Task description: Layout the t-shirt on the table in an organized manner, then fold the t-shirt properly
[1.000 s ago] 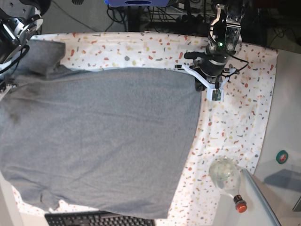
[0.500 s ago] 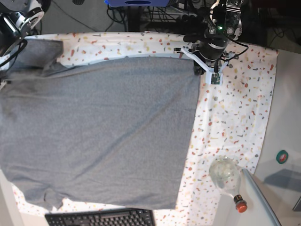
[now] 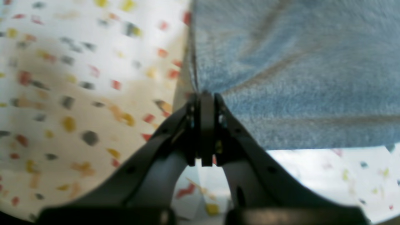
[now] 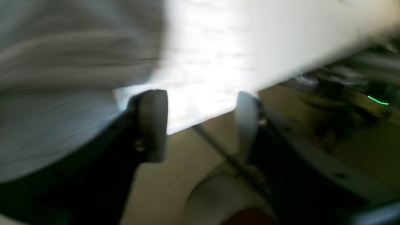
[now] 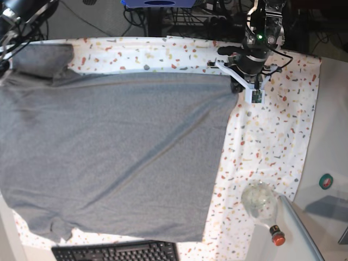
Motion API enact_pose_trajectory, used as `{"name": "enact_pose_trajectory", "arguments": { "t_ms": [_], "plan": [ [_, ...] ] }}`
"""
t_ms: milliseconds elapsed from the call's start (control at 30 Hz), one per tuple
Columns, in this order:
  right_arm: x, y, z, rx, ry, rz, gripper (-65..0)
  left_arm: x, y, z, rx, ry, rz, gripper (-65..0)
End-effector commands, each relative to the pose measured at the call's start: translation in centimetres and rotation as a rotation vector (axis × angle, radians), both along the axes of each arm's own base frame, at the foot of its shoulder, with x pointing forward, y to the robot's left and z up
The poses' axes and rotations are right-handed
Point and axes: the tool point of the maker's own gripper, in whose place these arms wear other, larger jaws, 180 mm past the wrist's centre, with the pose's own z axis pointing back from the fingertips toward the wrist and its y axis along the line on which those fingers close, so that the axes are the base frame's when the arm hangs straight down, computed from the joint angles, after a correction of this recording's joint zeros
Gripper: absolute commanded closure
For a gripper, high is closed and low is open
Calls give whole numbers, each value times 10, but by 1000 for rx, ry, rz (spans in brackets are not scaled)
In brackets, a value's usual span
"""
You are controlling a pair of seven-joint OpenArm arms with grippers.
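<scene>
Still at layout: t-shirt [image 5: 109, 157] spread nearly flat over the counter [image 5: 272, 125], unfolded. Left tool [image 3: 203, 103] pinched on its far right corner; right tool [image 4: 200, 125] open, empty.

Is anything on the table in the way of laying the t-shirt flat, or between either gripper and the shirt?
Nothing visible. The left gripper is already clamped on the t-shirt's corner. The right gripper stands open beside the shirt at the table's edge, nothing between. The glass bottle sits off to the side, apart from the shirt.
</scene>
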Motion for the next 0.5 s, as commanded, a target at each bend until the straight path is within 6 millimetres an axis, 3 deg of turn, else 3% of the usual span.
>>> {"name": "enact_pose_trajectory", "arguments": {
  "t_ms": [0,67,100,333,467],
  "plan": [
    [6,-12,10,-43,-36,0,-183,8,1,10,4,-43,0,0],
    [5,1,-11,14,-36,9,-17,12,7,12,11,-53,14,0],
    [4,6,-19,39,-29,3,0,13,8,12,13,-55,18,0],
    [-3,26,-41,111,13,-8,0,14,13,13,18,-58,29,0],
    [21,18,-42,124,-10,-4,0,13,10,12,15,-54,23,0]
  ]
}}
